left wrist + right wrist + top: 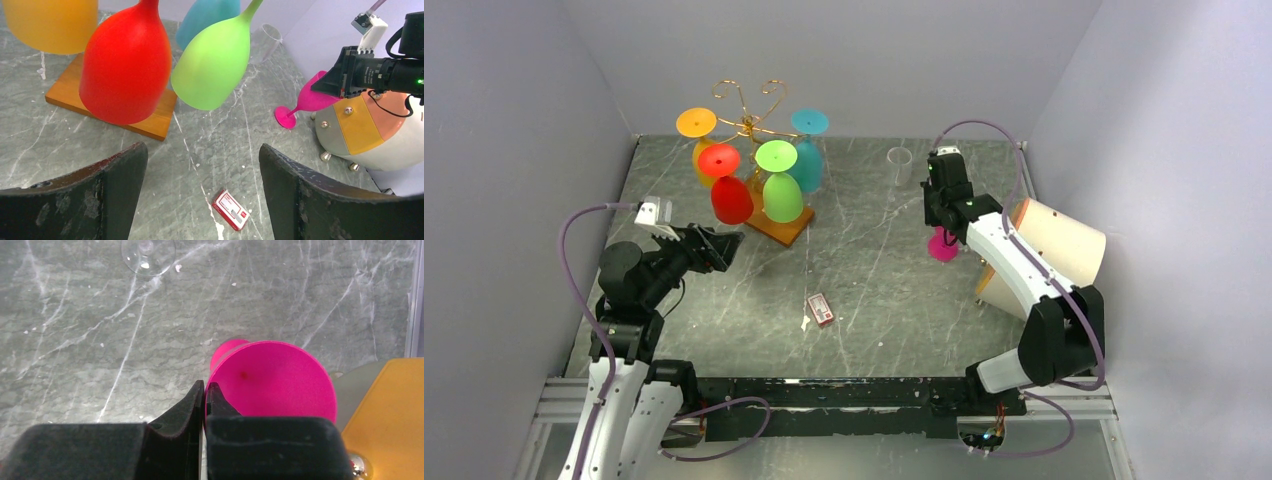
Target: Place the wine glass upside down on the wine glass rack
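The pink wine glass (942, 246) is at the right of the table, tilted, with its foot low at the tabletop. My right gripper (205, 386) is shut on its rim, one finger inside the bowl (272, 380) and one outside. The left wrist view shows this glass (307, 100) held by the right gripper (345, 75). The gold wire wine glass rack (749, 108) stands at the back left on its wooden base (790, 229). Orange, red, green and teal glasses hang upside down from it. My left gripper (729, 248) is open and empty in front of the rack (202, 150).
A clear glass (900, 166) stands at the back, also in the right wrist view (148, 254). A small red and white box (821, 309) lies mid-table. A large white, orange and yellow cone-shaped object (1054, 245) lies at the right, close to the pink glass.
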`<control>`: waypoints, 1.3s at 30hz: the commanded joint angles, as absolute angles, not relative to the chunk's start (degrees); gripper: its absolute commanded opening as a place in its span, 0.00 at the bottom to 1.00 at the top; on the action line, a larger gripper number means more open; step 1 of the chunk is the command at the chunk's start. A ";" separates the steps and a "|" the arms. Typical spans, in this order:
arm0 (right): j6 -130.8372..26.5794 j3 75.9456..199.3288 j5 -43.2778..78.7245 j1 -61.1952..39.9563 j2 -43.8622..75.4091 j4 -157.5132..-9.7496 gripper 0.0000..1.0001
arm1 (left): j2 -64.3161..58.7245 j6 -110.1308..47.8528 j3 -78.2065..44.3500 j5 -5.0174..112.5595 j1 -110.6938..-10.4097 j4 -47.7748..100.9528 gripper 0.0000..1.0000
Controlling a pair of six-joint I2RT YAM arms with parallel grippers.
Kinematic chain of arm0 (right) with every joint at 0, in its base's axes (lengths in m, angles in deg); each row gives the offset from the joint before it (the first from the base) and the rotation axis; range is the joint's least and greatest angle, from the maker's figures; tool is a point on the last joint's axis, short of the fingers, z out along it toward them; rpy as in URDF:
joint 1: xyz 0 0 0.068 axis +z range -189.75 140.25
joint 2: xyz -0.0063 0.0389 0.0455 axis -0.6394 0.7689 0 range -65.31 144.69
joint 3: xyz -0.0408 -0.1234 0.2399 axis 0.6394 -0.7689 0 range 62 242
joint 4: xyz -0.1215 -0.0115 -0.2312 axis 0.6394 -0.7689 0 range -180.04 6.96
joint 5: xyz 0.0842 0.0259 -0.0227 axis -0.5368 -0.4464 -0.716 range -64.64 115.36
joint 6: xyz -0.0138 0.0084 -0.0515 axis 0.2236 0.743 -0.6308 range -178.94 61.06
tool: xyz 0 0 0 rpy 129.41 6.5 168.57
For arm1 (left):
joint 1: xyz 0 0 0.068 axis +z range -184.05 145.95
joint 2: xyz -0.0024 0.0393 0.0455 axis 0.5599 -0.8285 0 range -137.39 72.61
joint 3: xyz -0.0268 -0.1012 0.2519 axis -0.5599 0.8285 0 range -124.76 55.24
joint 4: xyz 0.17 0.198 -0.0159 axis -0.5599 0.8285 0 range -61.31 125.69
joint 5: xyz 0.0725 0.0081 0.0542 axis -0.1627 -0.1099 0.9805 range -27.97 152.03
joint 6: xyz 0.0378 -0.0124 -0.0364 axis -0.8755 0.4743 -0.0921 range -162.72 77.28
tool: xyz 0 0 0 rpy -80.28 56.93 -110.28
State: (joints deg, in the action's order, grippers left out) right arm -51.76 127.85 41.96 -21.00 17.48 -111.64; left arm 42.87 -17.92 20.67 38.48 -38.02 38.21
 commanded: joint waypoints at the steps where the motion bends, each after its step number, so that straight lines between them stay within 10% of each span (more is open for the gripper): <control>1: -51.88 128.08 39.72 -21.40 14.30 -111.43 0.00 | 43.74 -18.40 19.51 39.02 -38.42 37.23 0.85; 39: -35.63 115.10 -30.14 -20.04 -7.54 -89.85 0.00 | 46.98 -40.91 28.15 3.07 -38.86 15.20 0.76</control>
State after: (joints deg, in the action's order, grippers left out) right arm -41.21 116.98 -19.10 -20.37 -6.02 -98.85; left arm 46.63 -31.12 28.06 10.42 -38.11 16.73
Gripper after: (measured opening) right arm 0.043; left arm 0.753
